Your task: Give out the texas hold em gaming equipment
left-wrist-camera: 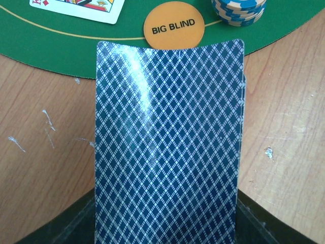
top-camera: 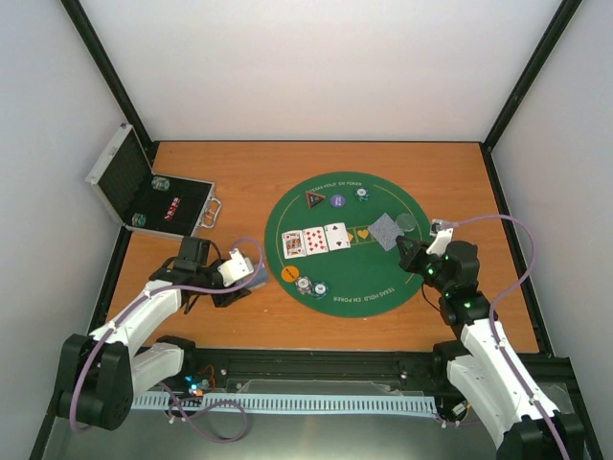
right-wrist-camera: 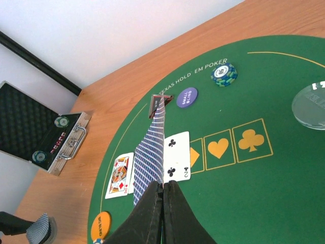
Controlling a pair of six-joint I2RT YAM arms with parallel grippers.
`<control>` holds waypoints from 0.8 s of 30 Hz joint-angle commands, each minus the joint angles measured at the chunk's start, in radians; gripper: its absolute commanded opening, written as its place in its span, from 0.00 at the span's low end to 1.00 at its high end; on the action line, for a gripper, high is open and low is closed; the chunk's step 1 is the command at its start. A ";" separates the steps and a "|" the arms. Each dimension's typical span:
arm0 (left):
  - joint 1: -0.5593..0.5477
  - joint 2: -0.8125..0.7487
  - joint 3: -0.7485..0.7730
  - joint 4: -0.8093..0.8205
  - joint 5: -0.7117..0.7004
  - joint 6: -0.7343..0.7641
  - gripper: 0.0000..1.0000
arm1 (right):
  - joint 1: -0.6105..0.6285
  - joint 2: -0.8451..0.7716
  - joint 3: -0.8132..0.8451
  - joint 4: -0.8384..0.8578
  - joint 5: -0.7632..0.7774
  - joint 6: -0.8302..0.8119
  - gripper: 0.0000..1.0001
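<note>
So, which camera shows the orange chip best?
The left wrist view: the orange chip is large at the top and BIG BLIND is readable, though the cards in front cover its lower edge. The top view shows only a small orange dot. The right wrist view catches it slanted at the bottom edge, lettering unclear.

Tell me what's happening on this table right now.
A poker layout is being set up on the green mat. The right arm's jaws are shut on a face-down card, held above the mat just right of three face-up cards. The left arm's jaws hold a blue-backed deck off the mat's edge, near the orange Big Blind chip. The silver case lies open at the far left.
</note>
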 commanded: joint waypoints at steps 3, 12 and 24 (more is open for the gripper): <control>0.006 -0.012 0.004 0.029 0.026 -0.011 0.56 | -0.004 -0.014 0.009 -0.006 0.030 0.031 0.03; 0.006 -0.002 0.005 0.030 0.025 -0.013 0.56 | -0.003 0.033 0.009 0.036 0.010 0.051 0.03; 0.006 0.000 -0.008 0.043 0.010 -0.016 0.56 | -0.001 0.278 0.042 0.211 -0.007 0.112 0.03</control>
